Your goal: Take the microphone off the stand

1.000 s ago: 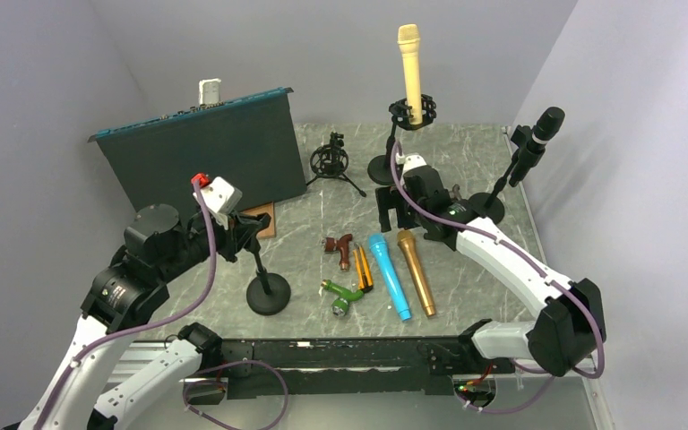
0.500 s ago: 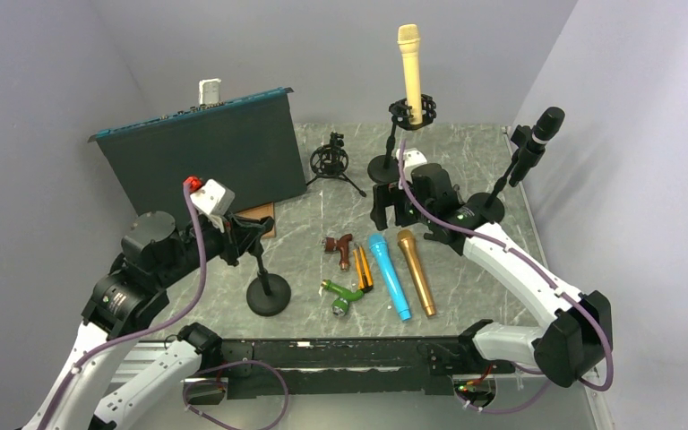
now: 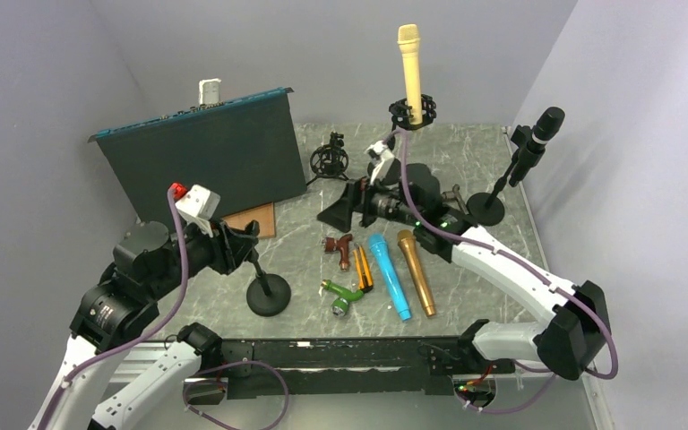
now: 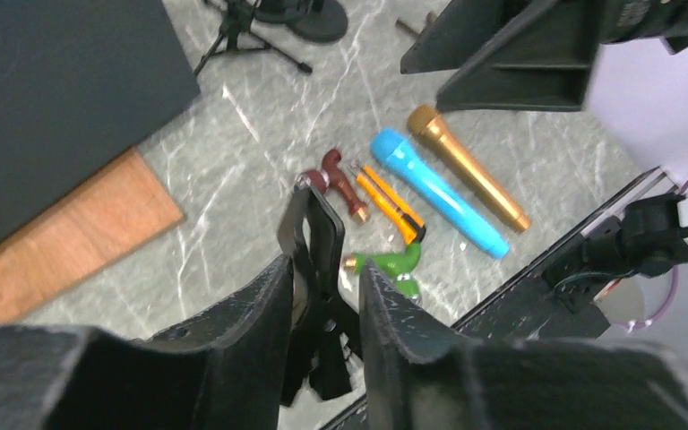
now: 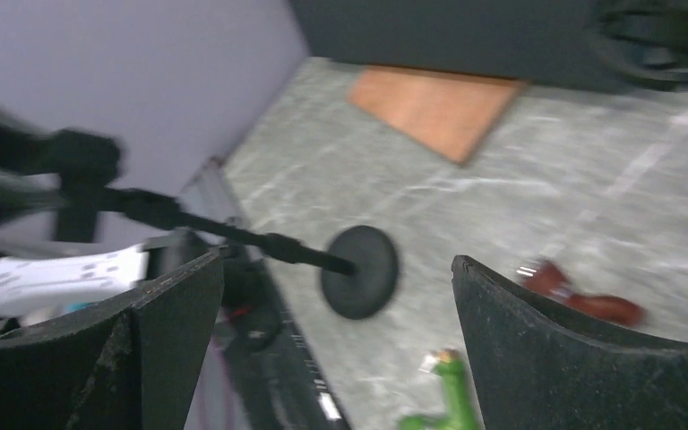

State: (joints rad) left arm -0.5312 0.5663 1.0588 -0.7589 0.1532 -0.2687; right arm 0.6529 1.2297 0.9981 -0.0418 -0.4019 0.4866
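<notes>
"Grey marbled bench (image 3: 305,231) under pale lilac walls; your two arms reach in from its near edge."

"Where is the microphone?"

"Two sit in stands. A cream-coloured microphone (image 3: 409,63) stands upright in a black ring mount (image 3: 412,112) at the back, just behind your right arm. A black microphone (image 3: 537,134) leans at the top of a slim black stand (image 3: 486,208) by the right edge. Neither of your tools touches either one."

"My left tool?"

"Your left tool (image 4: 322,269) is up at the top of the short black round-base stand (image 3: 269,293) near the front left. Its fingers sit narrowly on either side of that stand's black clip (image 4: 313,233). I cannot tell whether they press on it."

"And the right?"

"Your right tool (image 5: 337,260) is spread wide with nothing between its fingers. It hangs over the middle of the bench, pointing left toward that short stand, whose round base shows in the middle of its wrist view."

"What lies loose?"

"Between your arms, side by side, lie a blue handheld microphone (image 3: 389,276) and a gold handheld microphone (image 3: 417,271) just right of it. Left of them are an orange utility knife (image 3: 363,269), a maroon-handled object (image 3: 340,251) and a green plastic object (image 3: 342,297) nearest you. A dark upright panel (image 3: 206,161) stands at the back left with a wooden board (image 3: 260,218) flat at its foot, and a small black tripod (image 3: 330,163) stands beside it."
</notes>
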